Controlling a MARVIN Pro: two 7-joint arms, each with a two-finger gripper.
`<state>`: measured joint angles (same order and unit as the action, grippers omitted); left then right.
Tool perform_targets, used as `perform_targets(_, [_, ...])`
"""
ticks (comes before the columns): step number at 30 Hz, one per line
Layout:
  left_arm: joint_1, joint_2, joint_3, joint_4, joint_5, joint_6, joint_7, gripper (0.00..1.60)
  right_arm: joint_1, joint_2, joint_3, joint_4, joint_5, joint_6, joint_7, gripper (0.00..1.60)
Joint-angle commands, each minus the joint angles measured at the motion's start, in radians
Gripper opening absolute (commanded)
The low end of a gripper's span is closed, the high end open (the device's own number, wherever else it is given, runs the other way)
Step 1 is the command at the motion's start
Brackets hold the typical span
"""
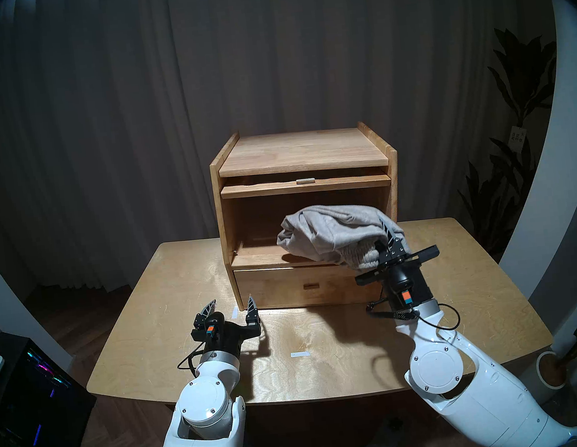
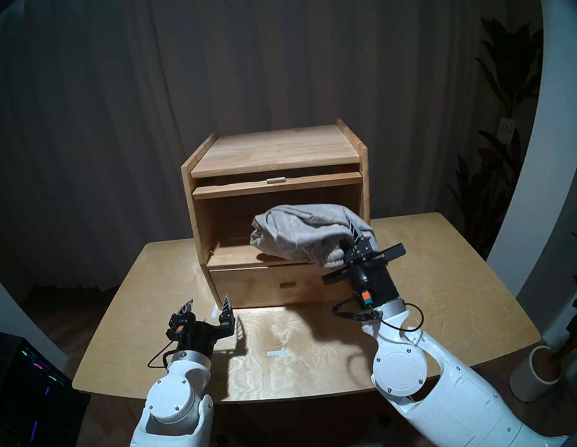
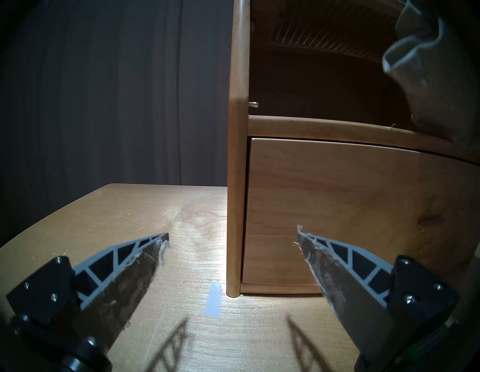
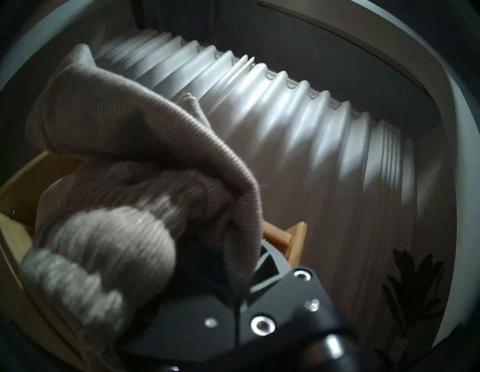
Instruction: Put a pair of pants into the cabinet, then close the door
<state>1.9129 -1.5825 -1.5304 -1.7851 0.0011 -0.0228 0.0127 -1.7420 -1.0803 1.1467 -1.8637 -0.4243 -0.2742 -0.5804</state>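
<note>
The light-wood cabinet [image 1: 302, 149] [image 2: 272, 152] stands at the back of the table, its upper compartment open. The door [image 1: 306, 184] is swung up flat under the top, its tab handle facing me. My right gripper [image 1: 387, 232] [image 2: 356, 233] is shut on the pair of pants [image 1: 331, 234] [image 2: 302, 230] [image 4: 117, 155], a grey bundle in the right half of the opening. A ribbed cuff hangs in front of the drawer [image 1: 286, 285]. Grey fabric covers most of the right gripper's fingers [image 4: 270, 262]. My left gripper [image 1: 231, 300] [image 3: 232, 232] stands open and holds nothing, low by the cabinet's front left corner.
Two white tape marks [image 1: 300, 354] [image 3: 213, 298] lie on the wooden table [image 1: 331, 373]. A potted plant [image 1: 550, 367] stands off the right edge and a dark computer case [image 1: 30, 380] off the left. Curtains hang behind the cabinet.
</note>
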Motion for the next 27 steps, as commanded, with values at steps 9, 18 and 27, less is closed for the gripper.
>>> perform_targets(9, [-0.005,0.000,-0.002,-0.023,-0.002,-0.005,0.000,1.60,0.172,-0.134,-0.026,-0.003,-0.021,0.099,0.148,0.00])
perform_targets(18, [-0.005,0.000,-0.002,-0.022,-0.002,-0.005,0.000,1.60,0.254,-0.208,0.003,0.057,0.180,0.267,0.316,0.00])
perform_targets(27, [-0.006,0.000,-0.002,-0.022,-0.002,-0.005,0.000,1.60,0.308,-0.307,0.048,0.041,0.429,0.439,0.406,0.00])
